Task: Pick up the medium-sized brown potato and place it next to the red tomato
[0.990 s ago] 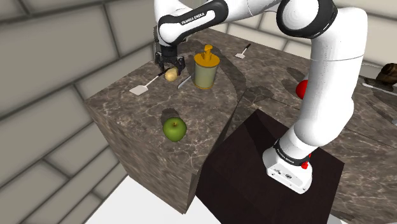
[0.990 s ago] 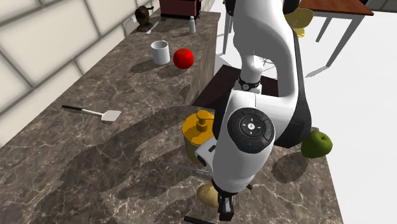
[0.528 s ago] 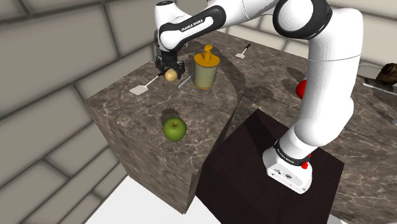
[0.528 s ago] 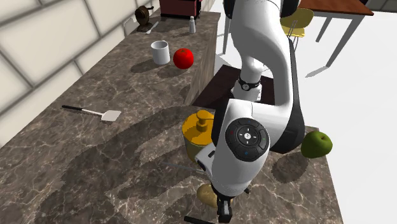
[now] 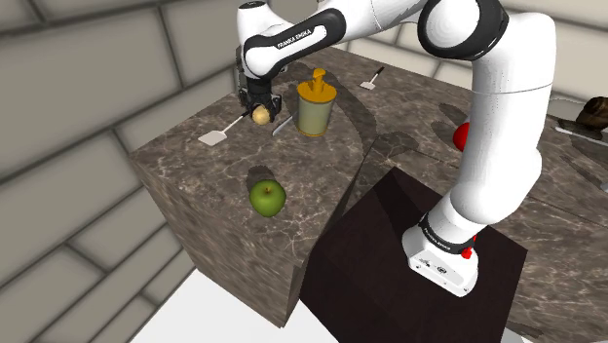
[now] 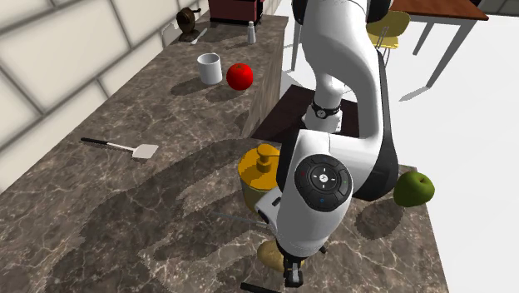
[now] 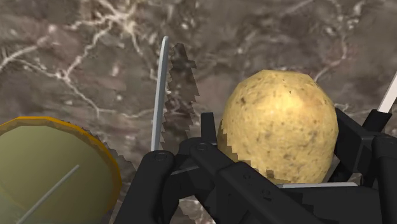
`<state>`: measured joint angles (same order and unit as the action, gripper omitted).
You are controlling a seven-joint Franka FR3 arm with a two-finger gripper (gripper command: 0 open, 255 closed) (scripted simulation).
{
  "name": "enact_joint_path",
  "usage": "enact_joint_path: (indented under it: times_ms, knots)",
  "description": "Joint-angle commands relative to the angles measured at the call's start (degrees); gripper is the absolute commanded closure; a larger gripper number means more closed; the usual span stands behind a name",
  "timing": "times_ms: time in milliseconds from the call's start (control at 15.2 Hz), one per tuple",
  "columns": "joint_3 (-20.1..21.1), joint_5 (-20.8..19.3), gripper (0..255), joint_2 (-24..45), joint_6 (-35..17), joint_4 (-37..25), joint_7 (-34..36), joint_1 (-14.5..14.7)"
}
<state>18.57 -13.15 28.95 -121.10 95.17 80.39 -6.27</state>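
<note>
The brown potato (image 7: pixel 280 121) lies on the dark marble counter (image 5: pixel 195 171), and my black gripper (image 7: pixel 283 137) is shut on it, one finger against each side. In the shoulder view the gripper (image 5: pixel 259 107) stands straight down over the potato (image 5: pixel 261 116) at the counter's far left part. From the second exterior view, the potato (image 6: pixel 269 255) peeks out beside the gripper (image 6: pixel 289 273) at the near edge. The red tomato (image 6: pixel 239 76) sits far along the counter beside a white cup (image 6: pixel 209 68); the arm half hides the tomato (image 5: pixel 461 135) in the shoulder view.
A yellow-lidded container (image 5: pixel 317 105) stands close beside the potato, with a knife (image 7: pixel 159 95) lying between them. A green apple (image 5: pixel 267 198) rests near the counter's front edge. Spatulas (image 5: pixel 216 134) (image 6: pixel 125 147) lie on the marble. The dark stand (image 5: pixel 409 263) adjoins the counter.
The gripper came down a little around the potato and its fingers closed on it. The potato has stayed in place on the counter.
</note>
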Motion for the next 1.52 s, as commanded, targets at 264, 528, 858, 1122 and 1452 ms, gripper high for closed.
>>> enact_joint_path:
  times_ms: [264, 528, 858, 1122, 1452]
  knots:
    - [0.0, 0.0, 255, 0.0, 0.0, 0.0, 0.0, 0.0]
    - [0.2, 0.5, 255, -1.0, 1.8, -0.8, -0.3, -0.1]
    - [0.6, 1.2, 255, -2.6, 4.9, -2.4, -0.9, -0.3]
    - [0.8, 1.7, 255, -3.7, 7.4, -4.0, -1.3, -0.4]
    - [1.1, 2.2, 255, -4.7, 10.8, -6.3, -1.7, -0.4]
